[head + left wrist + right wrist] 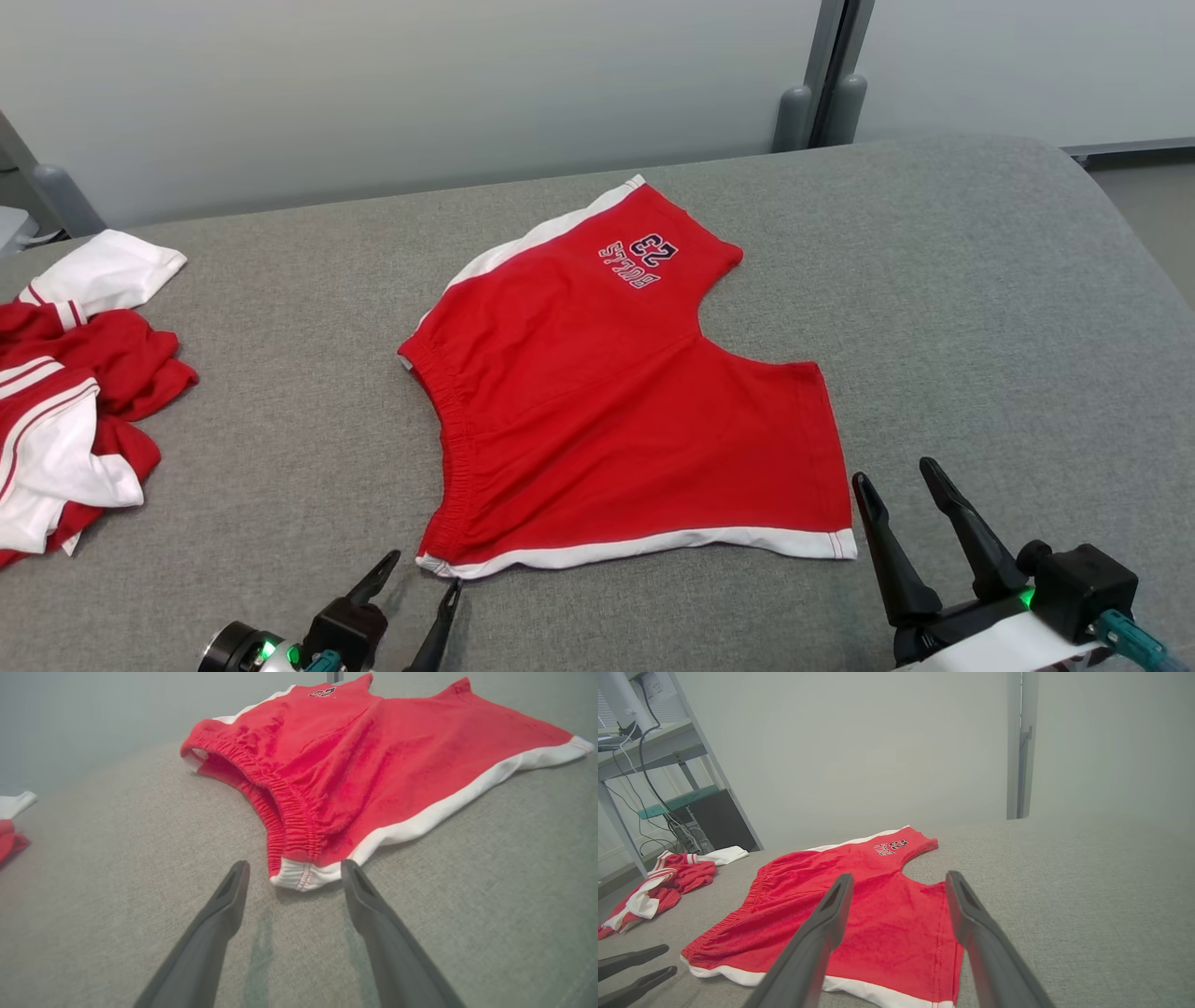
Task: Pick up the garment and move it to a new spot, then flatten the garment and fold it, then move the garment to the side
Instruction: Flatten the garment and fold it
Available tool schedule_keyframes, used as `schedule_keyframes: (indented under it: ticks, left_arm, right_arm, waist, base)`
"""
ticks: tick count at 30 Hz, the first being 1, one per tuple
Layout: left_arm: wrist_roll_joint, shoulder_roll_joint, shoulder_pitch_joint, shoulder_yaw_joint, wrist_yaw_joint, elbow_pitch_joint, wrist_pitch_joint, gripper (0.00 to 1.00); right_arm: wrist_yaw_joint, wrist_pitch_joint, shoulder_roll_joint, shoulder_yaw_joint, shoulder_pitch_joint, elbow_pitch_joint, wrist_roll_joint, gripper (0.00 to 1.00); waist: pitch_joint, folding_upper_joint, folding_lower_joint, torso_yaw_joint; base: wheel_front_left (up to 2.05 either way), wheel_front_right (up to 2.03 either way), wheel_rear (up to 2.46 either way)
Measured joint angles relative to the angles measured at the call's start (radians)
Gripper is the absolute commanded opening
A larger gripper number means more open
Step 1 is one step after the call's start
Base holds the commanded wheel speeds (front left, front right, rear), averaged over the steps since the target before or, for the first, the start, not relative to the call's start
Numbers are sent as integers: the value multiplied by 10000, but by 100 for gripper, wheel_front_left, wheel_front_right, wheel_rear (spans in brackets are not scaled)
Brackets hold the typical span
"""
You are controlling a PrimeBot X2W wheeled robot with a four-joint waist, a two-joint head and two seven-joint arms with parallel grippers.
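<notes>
One red garment (616,411) lies flat on the bench (980,308); one crumpled red-and-white heap (75,401) well apart. My left jaws and right jaws gape, empty.

Crumpled red-white clothes (65,401) on grey surface (980,317)

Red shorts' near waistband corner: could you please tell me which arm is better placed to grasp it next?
Left, probably. The open left gripper has its fingertips either side of the white waistband corner of the red shorts. The right gripper, also open, sits at the opposite end, by the leg hem.
</notes>
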Motion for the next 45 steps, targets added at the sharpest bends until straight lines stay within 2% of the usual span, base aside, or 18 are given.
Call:
schedule_keyframes:
  ticks: [12,27,28,29,30,31,32,41,45]
  left_arm:
    - [2,201,-427,-476,-19,857,0,100]
    - [2,422,-589,-719,-29,830,0,100]
    - [2,431,-589,-755,-29,823,0,62]
    - [2,437,-589,-788,-29,813,0,38]
    - [2,451,-589,-840,-29,790,0,27]
    - [2,456,-589,-865,-29,771,0,8]
    - [2,464,-590,-886,-29,771,0,0]
    - [-19,518,-775,-1009,-29,731,0,0]
    - [-105,508,-794,-999,-29,589,0,0]
  right_arm:
    - [0,0,-13,15,-82,-19,8,100]
    - [0,0,6,107,-190,-19,54,100]
    - [0,0,6,107,-201,-21,54,100]
    - [0,0,6,107,-207,-19,54,100]
    - [0,0,6,107,-211,-19,54,100]
    - [0,0,6,107,-213,-19,54,100]
    - [0,0,6,107,-218,-19,54,100]
    - [0,0,-12,105,-238,180,119,100]
    - [0,0,-40,313,-242,807,704,100]
  waist:
    - [220,0,0,-138]
    - [326,0,0,-175]
    - [326,0,0,-182]
    - [328,0,0,-187]
    - [330,0,0,-190]
    - [335,0,0,-193]
    - [344,0,0,-195]
    - [484,0,0,-169]
    - [528,0,0,-98]
  base:
    - [0,0,0]
    - [0,0,0]
    - [0,0,0]
    - [0,0,0]
    - [0,0,0]
    - [0,0,0]
    - [0,0,0]
    - [0,0,0]
    - [0,0,0]
